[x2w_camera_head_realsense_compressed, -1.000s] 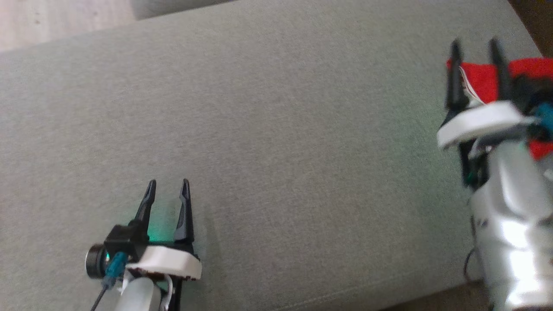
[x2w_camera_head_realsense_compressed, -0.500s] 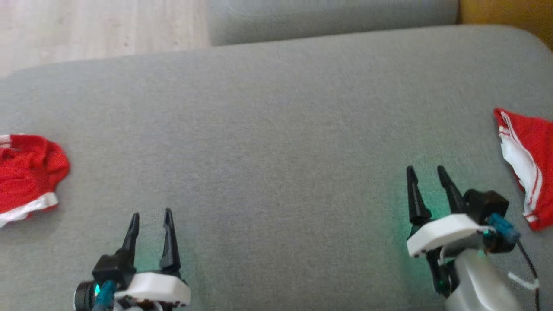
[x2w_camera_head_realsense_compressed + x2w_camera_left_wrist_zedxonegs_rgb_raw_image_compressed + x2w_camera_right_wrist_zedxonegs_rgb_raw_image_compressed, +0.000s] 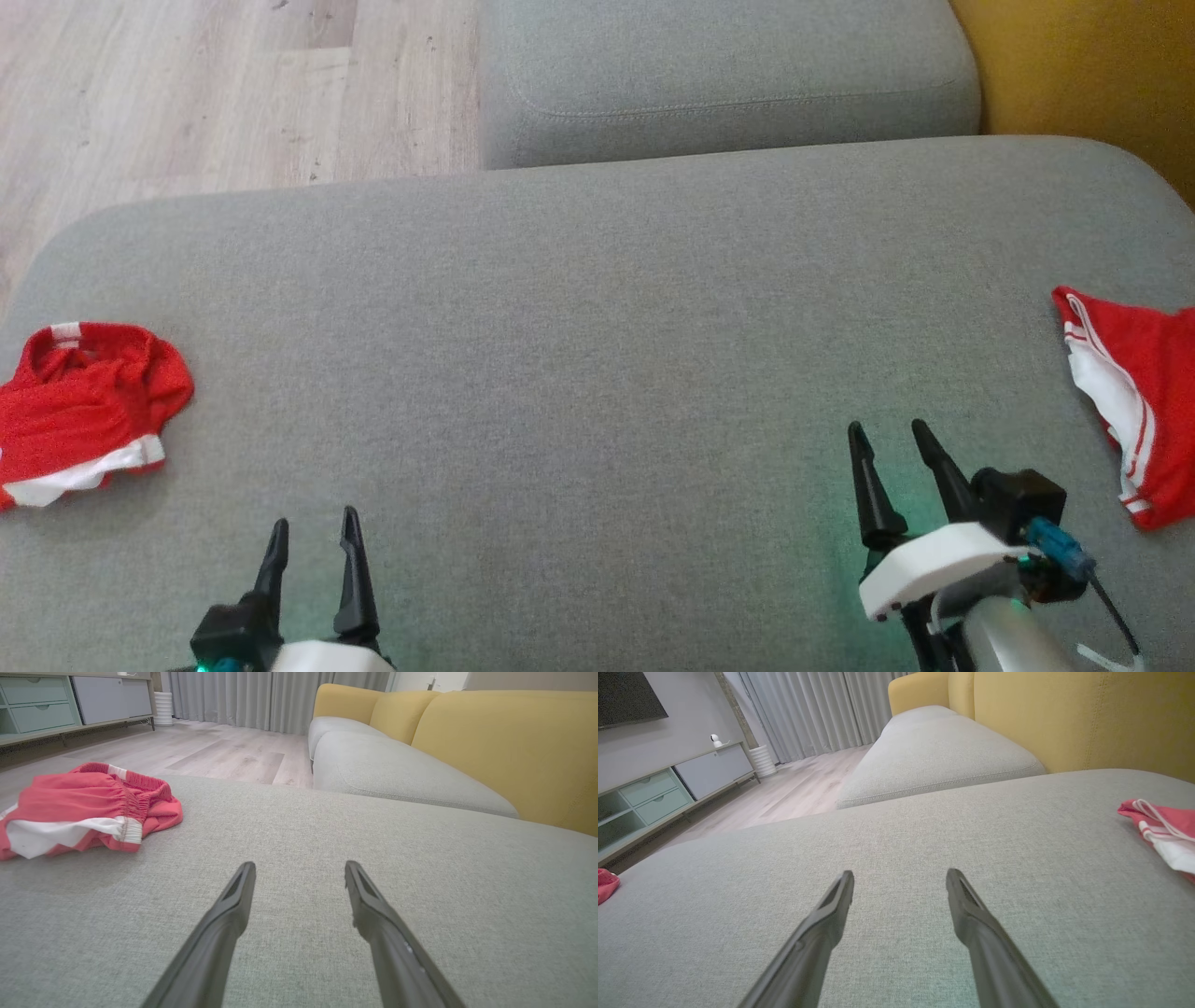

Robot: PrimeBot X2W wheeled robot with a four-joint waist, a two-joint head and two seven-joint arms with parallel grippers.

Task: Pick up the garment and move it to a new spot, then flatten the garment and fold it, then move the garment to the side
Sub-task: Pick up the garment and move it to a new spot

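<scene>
Your left gripper [image 3: 314,523] and right gripper [image 3: 887,429] hang released; crumpled red-and-white cloth garment [image 3: 89,397] at the left edge of the grey fabric cushion [image 3: 597,308]; a perhaps-folded twin [image 3: 1134,401] at its right edge could mislead your grab.

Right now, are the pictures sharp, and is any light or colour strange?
Head view: sharp, with a green glow on the grey couch beside the right claw. Left wrist view: the crumpled red garment looks washed-out pink. Right wrist view: same pale colours, sharp too.

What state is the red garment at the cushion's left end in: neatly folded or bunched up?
Bunched up: the garment lies in a rumpled, uneven heap with creases, not flat with squared edges.
</scene>
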